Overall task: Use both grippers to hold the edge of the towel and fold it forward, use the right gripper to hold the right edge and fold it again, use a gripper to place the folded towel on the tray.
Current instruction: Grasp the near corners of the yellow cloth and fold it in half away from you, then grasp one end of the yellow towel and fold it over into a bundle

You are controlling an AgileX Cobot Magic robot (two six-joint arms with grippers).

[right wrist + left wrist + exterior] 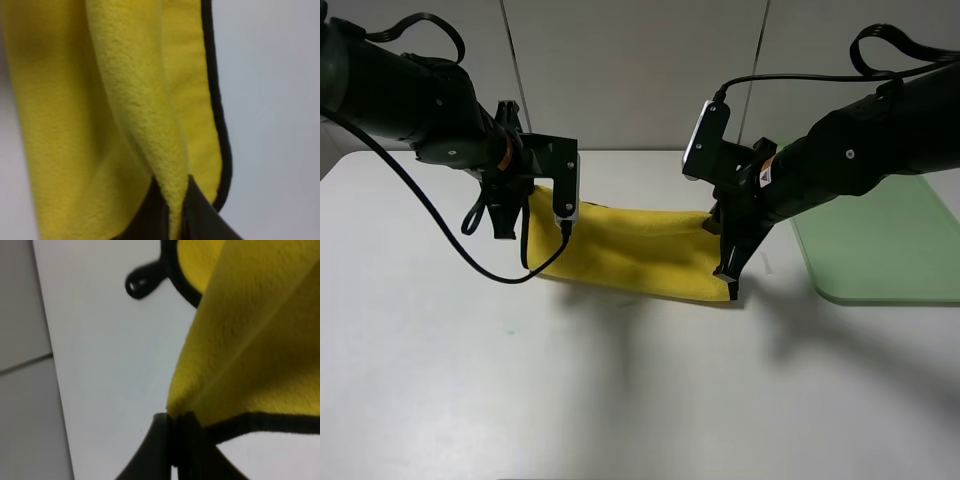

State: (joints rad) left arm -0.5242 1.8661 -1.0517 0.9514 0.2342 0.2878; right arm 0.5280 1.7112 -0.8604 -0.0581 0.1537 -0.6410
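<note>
The yellow towel lies on the white table, partly lifted and sagging between the two arms. My left gripper is shut on the towel's black-trimmed edge at its left end. In the left wrist view its jaws pinch the cloth, and the black corner loop rests on the table beyond. My right gripper is shut on the towel's right end. In the right wrist view its jaws clamp a raised fold of cloth beside the black trim. The pale green tray sits to the right.
The white table stretches in front of the towel. The tray's rim lies close to the right arm. A black cable loops down from the left arm to the table near the towel's left end.
</note>
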